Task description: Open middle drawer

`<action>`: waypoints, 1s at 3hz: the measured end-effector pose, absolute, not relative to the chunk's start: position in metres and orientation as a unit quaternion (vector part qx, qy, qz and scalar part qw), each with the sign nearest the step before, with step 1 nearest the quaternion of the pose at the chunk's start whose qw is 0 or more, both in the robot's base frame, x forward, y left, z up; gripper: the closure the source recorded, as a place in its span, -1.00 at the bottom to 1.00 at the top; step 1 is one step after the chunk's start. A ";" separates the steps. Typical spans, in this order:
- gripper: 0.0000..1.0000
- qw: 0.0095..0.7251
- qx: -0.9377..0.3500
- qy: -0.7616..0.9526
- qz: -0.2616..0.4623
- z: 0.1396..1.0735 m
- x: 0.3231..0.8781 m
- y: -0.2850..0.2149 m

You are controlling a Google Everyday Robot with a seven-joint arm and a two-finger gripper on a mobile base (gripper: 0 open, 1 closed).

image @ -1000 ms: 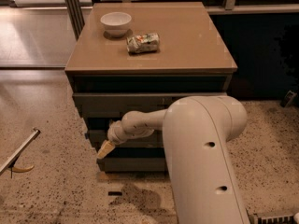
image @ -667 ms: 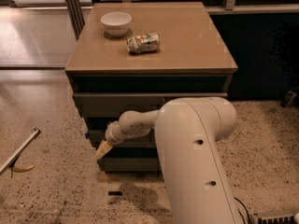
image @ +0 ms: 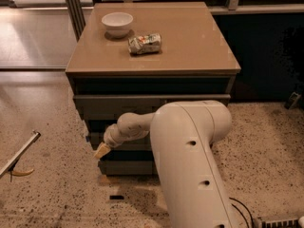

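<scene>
- The robot's cream arm (image: 190, 165) fills the lower middle and lower right of the frame. A slimmer segment reaches left across the cabinet's lower fronts.
- The cabinet (image: 80, 87) stands in the centre, under a tan tabletop (image: 190, 42) that takes up the upper middle of the frame.
- The speckled floor (image: 47, 194) spreads across the lower left and right.
- The top drawer (image: 118, 107) is the wide, shallow grey-brown band in the centre, just below the dark shadowed strip under the tabletop. Its right part is hidden behind the arm. It looks wider than the fronts beneath it, and I cannot tell how far it stands out.
- A lower drawer front (image: 126, 166) sits beneath it, partly covered by the arm.
- A white bowl (image: 117, 23) rests on the tabletop at upper left.
- A crushed can (image: 145, 43) lies on its side just right of the bowl, apart from it.
- The end effector (image: 102, 151) is a tan tip at the cabinet's lower left edge, at the left end of the middle drawer. It is mostly open and closing; whether it touches the cabinet cannot be told.
- A small dark object (image: 116, 197) lies on the floor below the cabinet.
</scene>
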State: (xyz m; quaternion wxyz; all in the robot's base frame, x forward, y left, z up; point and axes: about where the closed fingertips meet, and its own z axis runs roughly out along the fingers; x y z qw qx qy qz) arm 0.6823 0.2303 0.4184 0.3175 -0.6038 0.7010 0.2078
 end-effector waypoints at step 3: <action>0.08 0.317 -0.602 0.703 0.207 0.428 0.683 0.229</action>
